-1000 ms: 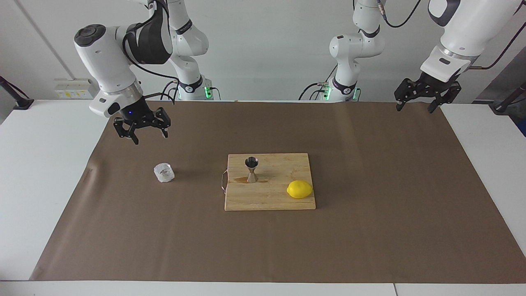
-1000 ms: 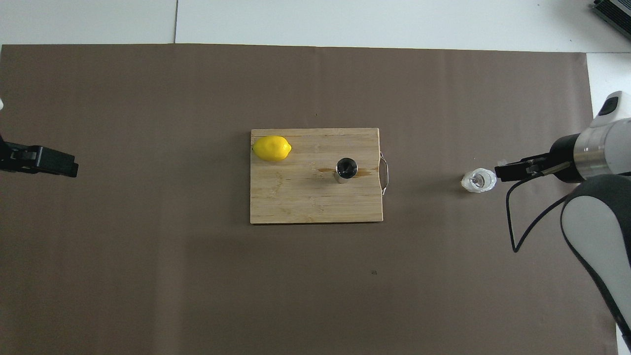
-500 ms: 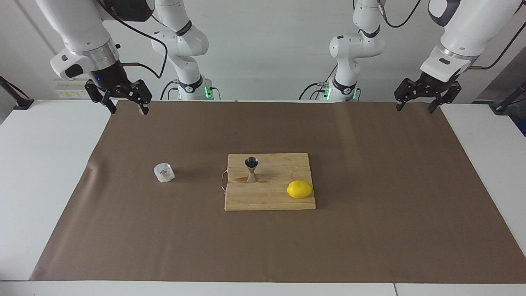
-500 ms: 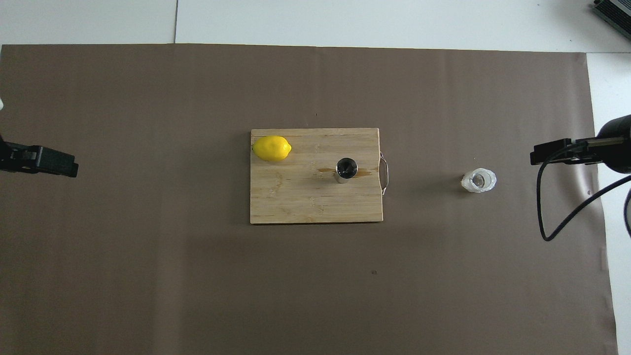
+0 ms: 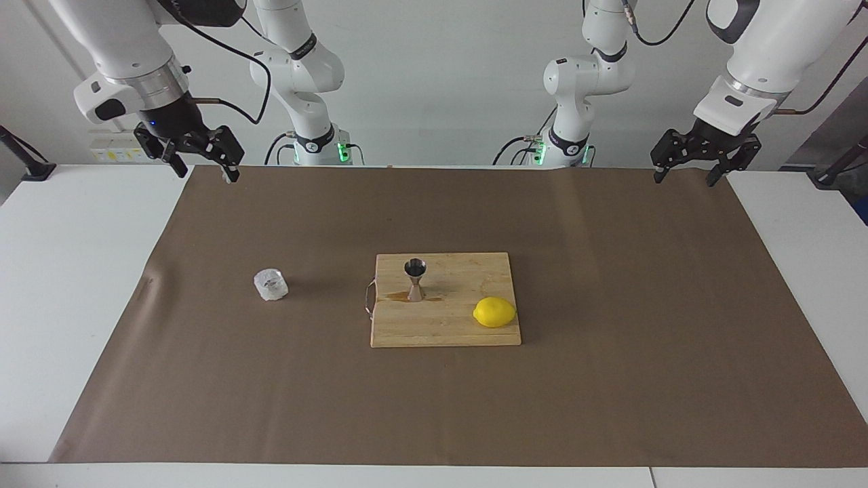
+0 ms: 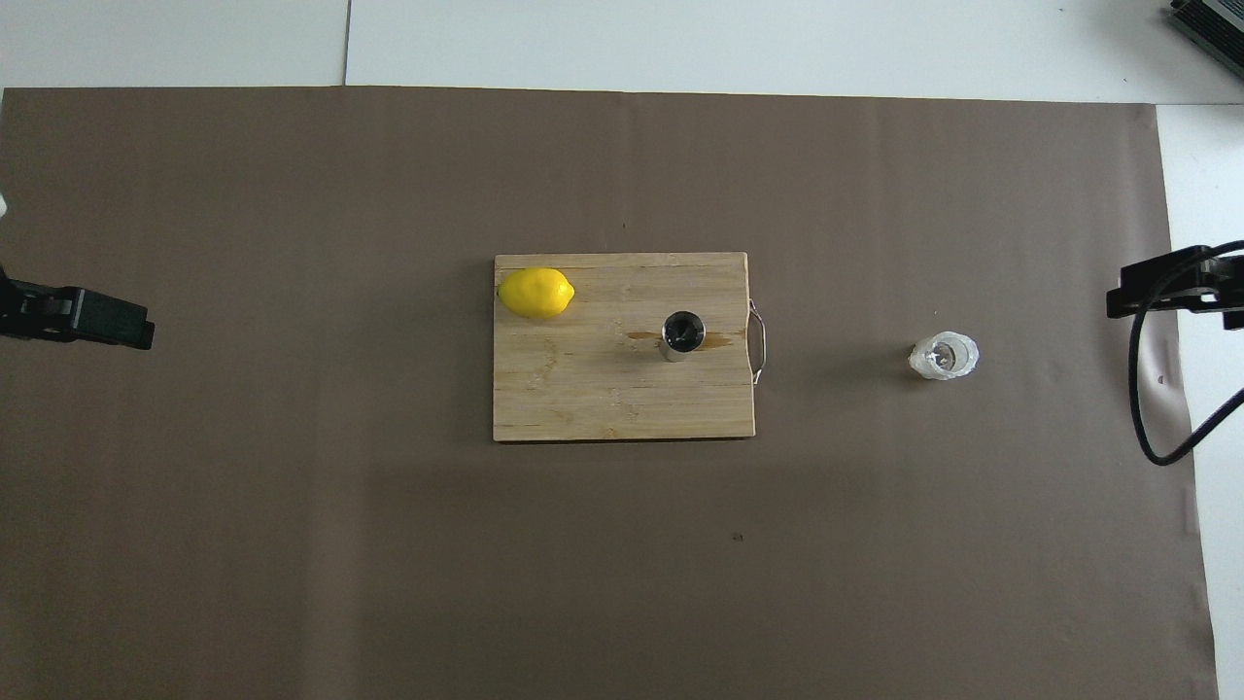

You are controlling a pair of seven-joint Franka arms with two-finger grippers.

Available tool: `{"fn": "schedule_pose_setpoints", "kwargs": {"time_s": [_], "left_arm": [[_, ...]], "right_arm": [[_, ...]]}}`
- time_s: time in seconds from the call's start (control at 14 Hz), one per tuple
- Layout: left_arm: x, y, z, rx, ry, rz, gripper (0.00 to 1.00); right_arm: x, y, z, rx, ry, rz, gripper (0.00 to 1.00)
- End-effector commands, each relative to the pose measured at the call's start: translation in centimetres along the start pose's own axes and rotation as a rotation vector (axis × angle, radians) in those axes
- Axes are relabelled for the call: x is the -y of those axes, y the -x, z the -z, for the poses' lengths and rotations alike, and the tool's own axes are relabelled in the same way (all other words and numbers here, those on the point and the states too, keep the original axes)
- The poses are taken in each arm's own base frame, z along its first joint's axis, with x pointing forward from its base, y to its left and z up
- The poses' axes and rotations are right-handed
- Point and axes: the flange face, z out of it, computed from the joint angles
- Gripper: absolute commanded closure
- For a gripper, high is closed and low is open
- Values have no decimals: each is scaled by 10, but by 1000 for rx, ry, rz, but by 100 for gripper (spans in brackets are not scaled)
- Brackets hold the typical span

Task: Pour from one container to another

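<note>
The clear crinkled cup stands upright on the brown mat toward the right arm's end, with nothing touching it. On the wooden cutting board the steel hourglass jigger stands upright, with a brownish wet streak beside its base. My right gripper hangs open and empty high over the mat, well away from the cup. High over the mat's other end, my left gripper is open too, and that arm waits.
A yellow lemon lies on the board's corner, farther from the robots than the jigger. A thin wire handle sticks out of the board's edge that faces the cup. The brown mat covers most of the white table.
My right gripper has risen higher over the mat. The cup, jigger, lemon and left arm have not moved.
</note>
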Motion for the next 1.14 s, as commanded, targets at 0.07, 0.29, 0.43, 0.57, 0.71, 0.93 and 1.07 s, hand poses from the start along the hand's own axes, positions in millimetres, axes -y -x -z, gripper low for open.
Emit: {"fn": "schedule_pose_setpoints", "kwargs": {"time_s": [0.07, 0.29, 0.43, 0.57, 0.71, 0.93, 1.07], "left_arm": [[1, 8, 2, 3, -16, 1, 0], [1, 8, 2, 3, -16, 1, 0], [1, 8, 2, 4, -16, -1, 0], [1, 8, 2, 4, -16, -1, 0], [1, 8, 2, 3, -16, -1, 0], [1, 8, 2, 4, -16, 1, 0], [1, 8, 2, 4, -16, -1, 0]], "right_arm": [[8, 11, -6, -3, 4, -15, 0], [8, 11, -14, -29, 1, -17, 0], [7, 12, -17, -23, 2, -40, 0], [8, 19, -22, -16, 6, -44, 0], [15, 18, -23, -50, 1, -25, 0], [15, 16, -23, -58, 10, -28, 0], [18, 16, -22, -63, 9, -29, 0]]}}
